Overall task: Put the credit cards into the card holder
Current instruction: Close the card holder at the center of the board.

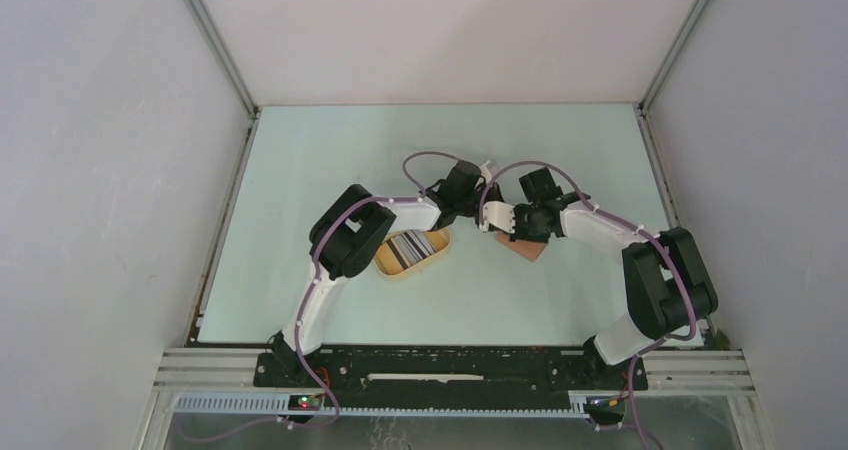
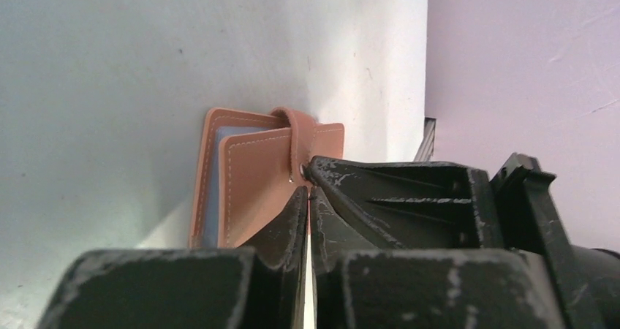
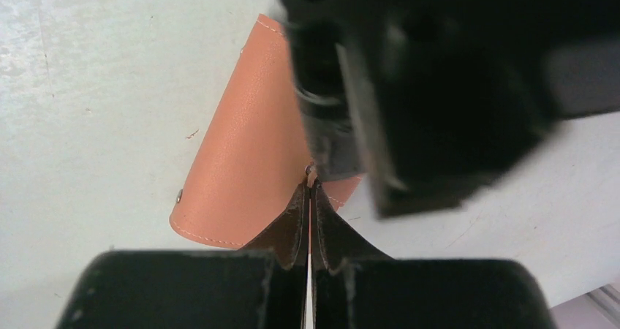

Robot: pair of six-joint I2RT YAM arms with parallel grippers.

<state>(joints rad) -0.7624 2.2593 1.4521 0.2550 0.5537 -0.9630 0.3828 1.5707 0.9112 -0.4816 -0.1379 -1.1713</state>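
Bench [image 1: 300,170]: yellow tray [image 1: 384,267] left of centre, card holder [image 1: 530,251] lying near it to the right. Credit cards [image 1: 415,246] sit stacked in the tray and I see none in the holder, so loading hasn't started. Opening the holder looks like the current step. Left fingers [image 2: 285,227] fully closed, apparently pinching its snap tab [image 2: 296,135]. Right fingers [image 3: 289,227] fully closed at the holder's edge; can't tell if they grip it.
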